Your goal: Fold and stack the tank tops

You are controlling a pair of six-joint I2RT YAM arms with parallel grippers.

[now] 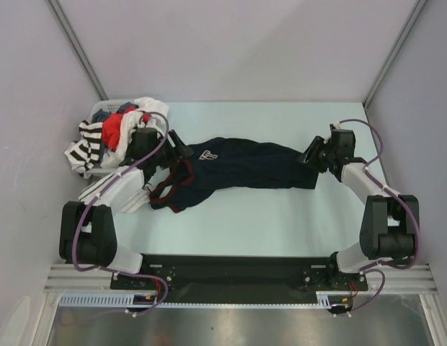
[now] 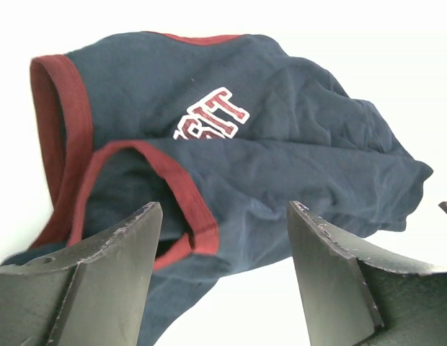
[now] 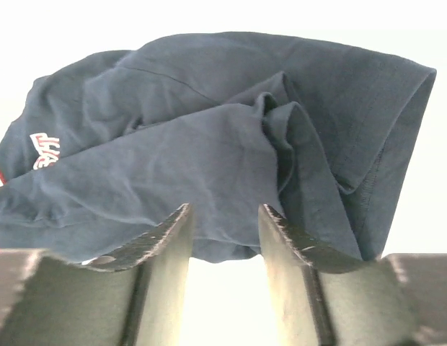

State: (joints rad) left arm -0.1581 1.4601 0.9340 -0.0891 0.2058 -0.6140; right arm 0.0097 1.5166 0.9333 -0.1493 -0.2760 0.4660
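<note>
Navy jersey: lies stretched left to right across the middle of the table, bunched into a narrow, creased band rather than spread flat.
Neck end: points left, with the maroon trim of an armhole looping toward the near edge; white-and-maroon lettering faces up.
Hem end: points right, folded over on itself in several layers in the right wrist view.
Left gripper: at the neck end, jaws wide apart with nothing between them; the cloth sits just beyond the fingertips.
Right gripper: at the hem end, jaws parted and empty; bare table shows through the gap.
Striped top: in the heap in the white basket at the far left, beside a red garment, not yet laid out.
Risk, creases: folding the jersey as it lies would likely lock in the twist and give a lumpy base for stacking.
Risk, grip: pinching the doubled hem may take only one layer, so the rest would sag.
Risk, snag: the loose armhole loop could catch a finger.
Risk, basket: the left arm lies close to the heap and might drag it.
</note>
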